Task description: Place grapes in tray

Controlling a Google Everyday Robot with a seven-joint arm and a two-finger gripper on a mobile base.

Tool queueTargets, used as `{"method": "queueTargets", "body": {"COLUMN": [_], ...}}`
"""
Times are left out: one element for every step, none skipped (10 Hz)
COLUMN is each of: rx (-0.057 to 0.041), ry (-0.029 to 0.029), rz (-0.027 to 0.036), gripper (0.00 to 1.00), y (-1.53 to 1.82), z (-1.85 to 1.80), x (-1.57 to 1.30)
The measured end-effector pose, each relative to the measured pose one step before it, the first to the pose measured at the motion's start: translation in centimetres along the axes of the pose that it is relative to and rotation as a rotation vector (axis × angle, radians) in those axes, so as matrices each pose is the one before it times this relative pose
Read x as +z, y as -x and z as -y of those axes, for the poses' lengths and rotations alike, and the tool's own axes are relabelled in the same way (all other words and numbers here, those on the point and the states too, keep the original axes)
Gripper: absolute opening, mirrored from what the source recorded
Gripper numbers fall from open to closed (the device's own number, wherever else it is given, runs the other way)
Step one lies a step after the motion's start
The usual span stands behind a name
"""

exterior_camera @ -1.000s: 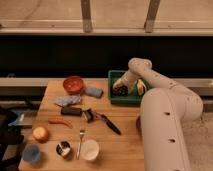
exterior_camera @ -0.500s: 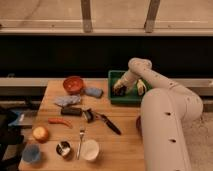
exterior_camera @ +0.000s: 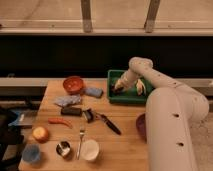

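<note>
The green tray (exterior_camera: pixel 113 96) stands at the back right of the wooden table. My gripper (exterior_camera: pixel 117 88) reaches down into the tray at its left part. A dark lump there, the grapes (exterior_camera: pixel 118 90), sits right at the gripper tip inside the tray; whether it is still held cannot be told. A pale yellow banana-like piece (exterior_camera: pixel 140 86) lies in the tray to the right of the gripper.
An orange bowl (exterior_camera: pixel 74 84), blue sponge (exterior_camera: pixel 93 92), crumpled wrapper (exterior_camera: pixel 67 101), dark bar (exterior_camera: pixel 71 111), red chili (exterior_camera: pixel 60 121), black-handled knife (exterior_camera: pixel 110 124), fork (exterior_camera: pixel 80 140), white cup (exterior_camera: pixel 90 149), metal cup (exterior_camera: pixel 63 147), blue cup (exterior_camera: pixel 31 153) and apple (exterior_camera: pixel 40 133) lie on the table. A purple bowl (exterior_camera: pixel 140 126) sits by the arm.
The gripper has stayed inside the tray, shifting only slightly. Nothing else on the table has moved.
</note>
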Motion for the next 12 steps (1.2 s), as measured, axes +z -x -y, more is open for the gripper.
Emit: {"method": "queueTargets", "body": {"rx": [-0.0116,-0.00565,-0.00686,-0.00514,-0.00485,-0.00631,-0.01694,-0.01001,-0.01961,-0.01481,-0.01684,-0.01494], "ry": [0.01026,0.00528,0.00735,0.01209,0.0046,0.00799,0.00856,0.00614,0.01363,0.01145,0.00844,0.00627], "rz": [0.01331,0.01159,0.01613,0.02356,0.01539,0.02368,0.03373,0.01943,0.03615,0.03341,0.03789,0.03773], "gripper": [0.0,0.0,0.0,0.0,0.0,0.0,0.0,0.0,0.0,0.0,0.0,0.0], "y": [0.003,0.066,0.079,0.307,0.258,0.487,0.616,0.452,0.766,0.679,0.676,0.63], "z": [-0.32,-0.128,-0.239,-0.38,-0.22,-0.405,-0.785,-0.624,-1.314,-0.898,-0.725,-0.683], "x": [-0.916,-0.714,-0.683,-1.205,-0.862,-1.308,-1.58,-0.94,-1.761,-1.498,-1.613,-1.317]}}
